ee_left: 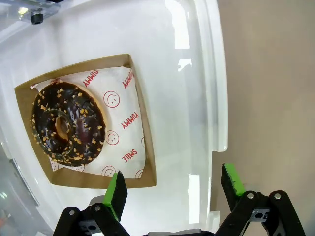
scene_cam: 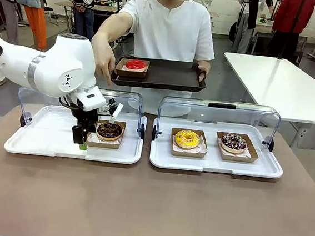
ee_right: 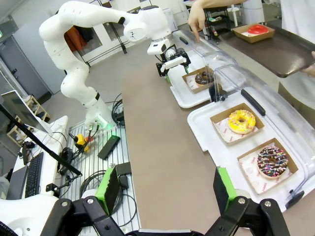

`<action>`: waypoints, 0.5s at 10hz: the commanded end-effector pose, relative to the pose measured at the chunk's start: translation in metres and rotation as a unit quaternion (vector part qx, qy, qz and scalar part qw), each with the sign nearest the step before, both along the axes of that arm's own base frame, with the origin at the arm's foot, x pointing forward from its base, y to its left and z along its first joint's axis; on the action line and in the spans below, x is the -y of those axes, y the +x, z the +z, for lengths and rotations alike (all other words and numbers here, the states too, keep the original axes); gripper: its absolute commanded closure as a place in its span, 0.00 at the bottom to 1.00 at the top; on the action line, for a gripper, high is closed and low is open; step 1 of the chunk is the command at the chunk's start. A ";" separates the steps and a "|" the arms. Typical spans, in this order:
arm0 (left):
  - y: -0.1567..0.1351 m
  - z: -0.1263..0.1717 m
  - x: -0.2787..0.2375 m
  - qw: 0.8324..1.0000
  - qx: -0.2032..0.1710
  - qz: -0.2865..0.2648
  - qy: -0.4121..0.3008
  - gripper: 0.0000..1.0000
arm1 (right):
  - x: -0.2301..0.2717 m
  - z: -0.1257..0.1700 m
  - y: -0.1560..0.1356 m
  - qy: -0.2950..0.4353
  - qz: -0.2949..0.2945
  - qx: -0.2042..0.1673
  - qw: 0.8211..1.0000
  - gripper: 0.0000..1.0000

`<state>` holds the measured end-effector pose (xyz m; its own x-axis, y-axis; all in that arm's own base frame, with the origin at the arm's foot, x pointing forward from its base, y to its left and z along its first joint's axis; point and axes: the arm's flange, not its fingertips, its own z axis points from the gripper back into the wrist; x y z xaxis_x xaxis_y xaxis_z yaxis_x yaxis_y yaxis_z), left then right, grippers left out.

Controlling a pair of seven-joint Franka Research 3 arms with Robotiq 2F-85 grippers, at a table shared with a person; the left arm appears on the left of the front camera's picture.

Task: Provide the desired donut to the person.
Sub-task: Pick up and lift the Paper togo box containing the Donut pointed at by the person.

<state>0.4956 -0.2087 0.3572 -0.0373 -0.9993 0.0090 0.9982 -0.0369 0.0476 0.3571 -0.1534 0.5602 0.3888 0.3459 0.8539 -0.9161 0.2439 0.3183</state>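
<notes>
A chocolate donut with nut crumbs (scene_cam: 110, 130) (ee_left: 66, 125) lies in a brown paper box (ee_left: 140, 147) on the left white tray (scene_cam: 38, 134). My left gripper (scene_cam: 82, 141) (ee_left: 174, 189) hangs open just beside the box, over the tray's edge, holding nothing. The person (scene_cam: 169, 30) stands at the far side and points a finger (scene_cam: 104, 76) down at this donut. Their other hand holds a dark serving tray (scene_cam: 173, 75) with a red donut (scene_cam: 135, 65) on it. My right gripper (ee_right: 167, 189) is open and empty, well above the table's right end.
The right white tray (scene_cam: 264, 167) holds a yellow donut (scene_cam: 187, 139) and a chocolate sprinkled donut (scene_cam: 233, 141). Both trays have clear lids (scene_cam: 219, 110) raised at the back. Bare brown table lies in front. A white table (scene_cam: 284, 80) stands at the back right.
</notes>
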 end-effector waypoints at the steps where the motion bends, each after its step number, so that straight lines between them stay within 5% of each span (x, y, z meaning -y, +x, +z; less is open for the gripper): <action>1: 0.008 -0.002 -0.002 1.000 0.008 -0.003 -0.004 0.00 | 0.000 0.000 0.001 0.008 0.002 0.005 1.000 0.00; 5: 0.018 -0.009 -0.005 1.000 0.010 -0.003 -0.013 0.00 | 0.000 0.000 0.001 0.008 0.002 0.005 1.000 0.00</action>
